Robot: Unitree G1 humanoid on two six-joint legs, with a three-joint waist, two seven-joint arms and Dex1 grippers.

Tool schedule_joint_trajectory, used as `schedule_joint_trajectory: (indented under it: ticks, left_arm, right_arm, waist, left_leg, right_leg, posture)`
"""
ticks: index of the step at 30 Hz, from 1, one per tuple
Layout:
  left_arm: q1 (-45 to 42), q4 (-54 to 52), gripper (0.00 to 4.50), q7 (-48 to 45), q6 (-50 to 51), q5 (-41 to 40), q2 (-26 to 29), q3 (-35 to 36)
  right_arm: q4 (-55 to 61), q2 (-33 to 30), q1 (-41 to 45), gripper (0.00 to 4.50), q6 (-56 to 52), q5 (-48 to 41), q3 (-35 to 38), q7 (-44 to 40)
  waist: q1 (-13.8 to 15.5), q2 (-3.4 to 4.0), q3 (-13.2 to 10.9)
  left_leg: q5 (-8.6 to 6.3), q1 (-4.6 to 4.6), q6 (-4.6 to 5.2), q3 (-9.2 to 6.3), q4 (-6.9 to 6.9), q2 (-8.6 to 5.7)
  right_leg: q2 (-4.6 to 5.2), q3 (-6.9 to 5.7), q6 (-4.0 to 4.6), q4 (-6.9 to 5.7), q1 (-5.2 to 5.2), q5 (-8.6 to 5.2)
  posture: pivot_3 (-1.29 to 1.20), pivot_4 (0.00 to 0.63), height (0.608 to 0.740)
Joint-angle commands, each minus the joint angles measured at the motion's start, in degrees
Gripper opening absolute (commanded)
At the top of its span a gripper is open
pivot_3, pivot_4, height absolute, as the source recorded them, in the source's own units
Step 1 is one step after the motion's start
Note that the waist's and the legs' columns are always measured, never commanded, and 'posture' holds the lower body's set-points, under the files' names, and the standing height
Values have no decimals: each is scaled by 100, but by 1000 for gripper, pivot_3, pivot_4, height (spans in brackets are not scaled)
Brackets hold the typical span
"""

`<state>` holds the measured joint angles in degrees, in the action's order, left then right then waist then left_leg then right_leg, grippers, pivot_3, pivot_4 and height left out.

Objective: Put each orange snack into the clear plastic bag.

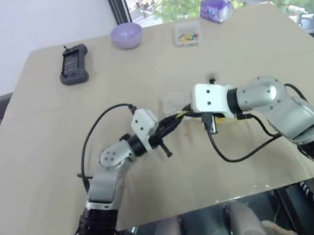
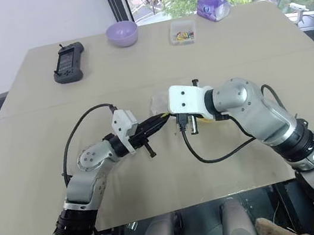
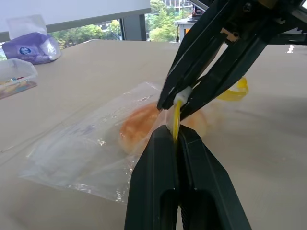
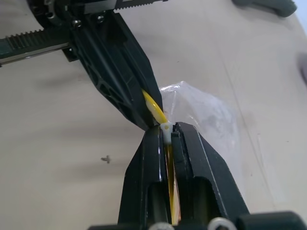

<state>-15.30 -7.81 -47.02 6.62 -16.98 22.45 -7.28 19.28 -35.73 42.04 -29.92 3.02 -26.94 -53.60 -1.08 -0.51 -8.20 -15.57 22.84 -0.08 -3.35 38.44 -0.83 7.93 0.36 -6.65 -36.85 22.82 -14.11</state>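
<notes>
My left gripper [image 3: 176, 136] is clamped on the yellow strip [image 3: 176, 120] of the bag [image 3: 91, 143], its two black fingers pressed together with the strip coming up between them. My right gripper [image 4: 167, 130] is closed on the same strip, pinching a small white slider at the spot where the two grippers meet, tip to tip. The bag lies flat on the counter [image 1: 46, 142], spreading away from the pinched edge. The bun [image 3: 139, 127] is already inside the bag, just beyond the strip, its orange dome showing through the crinkly plastic. A loose loop of the yellow strip curls out past my right gripper.

Well beyond the bag, along the counter's far edge, stand a purple bowl [image 1: 126, 35], a small clear box [image 1: 186, 34] of colourful bits and a tissue pack [image 1: 215, 9]. A black handheld device [image 1: 73, 64] lies beside the bowl, on the side away from the box.
</notes>
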Motion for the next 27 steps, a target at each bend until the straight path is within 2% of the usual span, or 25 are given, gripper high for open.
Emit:
schedule_joint_trajectory:
  ticks: [1, 16, 27]
  left_arm:
    - [106, -132, 0, 1, -110, -15, 131, 188]
    - [61, -40, 0, -21, -162, -2, 186, 251]
    - [-167, 446, 0, 92, -470, 82, 470, 576]
  right_arm:
    - [-147, -309, 26, 32, -54, 289, 524, 264]
    - [-94, -960, -187, 32, 36, 179, 606, 81]
    - [-232, -1392, -393, 32, 140, 161, 730, 32]
  waist:
    - [2, -1, -2]
    - [7, -4, -20]
    - [12, -8, -32]
  left_leg:
    - [0, 0, 1, -3, -2, 0]
    - [0, 0, 1, -6, -3, 1]
    - [-1, 0, 1, -6, -4, 1]
  right_leg:
    - [0, -2, 0, 3, -1, 0]
    - [0, -8, 0, 5, -3, 0]
    - [0, -8, 0, 6, -3, 0]
  posture:
    - [0, 150, 740]
    - [0, 150, 740]
    - [0, 150, 740]
